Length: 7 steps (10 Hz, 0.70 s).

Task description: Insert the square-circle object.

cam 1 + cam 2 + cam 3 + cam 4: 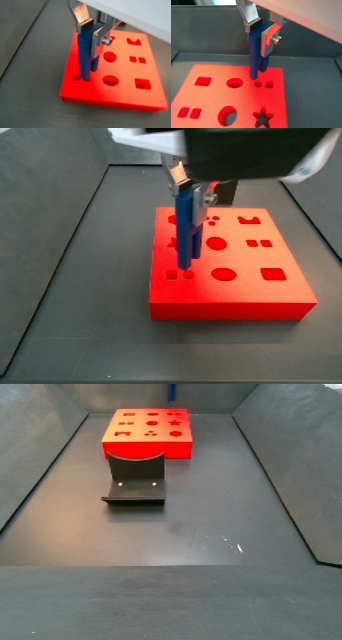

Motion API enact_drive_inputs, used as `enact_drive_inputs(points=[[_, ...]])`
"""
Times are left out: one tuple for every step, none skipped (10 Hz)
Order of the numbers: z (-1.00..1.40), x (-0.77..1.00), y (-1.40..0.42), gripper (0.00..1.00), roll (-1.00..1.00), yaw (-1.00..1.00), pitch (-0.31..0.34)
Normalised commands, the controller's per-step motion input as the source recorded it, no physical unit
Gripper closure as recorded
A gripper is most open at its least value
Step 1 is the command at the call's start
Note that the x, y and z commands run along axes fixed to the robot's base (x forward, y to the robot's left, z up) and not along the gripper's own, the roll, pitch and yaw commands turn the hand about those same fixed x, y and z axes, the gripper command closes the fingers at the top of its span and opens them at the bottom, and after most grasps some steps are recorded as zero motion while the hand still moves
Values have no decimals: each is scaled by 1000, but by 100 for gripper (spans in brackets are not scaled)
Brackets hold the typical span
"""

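My gripper (91, 34) is shut on the top of the square-circle object (83, 55), a slim blue bar held upright with its two prongs pointing down. It also shows in a wrist view (256, 55) and a side view (187, 223). The prong tips hang right at the small square and round holes (264, 84) near one edge of the red board (211, 97). I cannot tell whether the tips touch it. In a side view the gripper (191, 190) stands over the board (241, 260). In a side view showing the board (150, 450), only the lower end of the piece shows, not the gripper.
The dark fixture (134, 484) stands on the floor next to the red board. Dark sloping walls (274, 474) enclose the grey floor on both sides. The board carries several other cut-outs, among them a star (261, 117) and a circle (234, 82).
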Motion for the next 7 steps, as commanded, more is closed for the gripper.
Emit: enact_drive_inputs(points=[[-14,-89,0,100,71,-946,154],[0,-83,0,100,67,-946,157],[0,-77,0,100,61,-946,147],[0,0,0,100,20,-971,64],[0,0,-9,100,13,-977,26],[0,0,0,100,21,-963,3],[0,60,0,100,29,-954,0]])
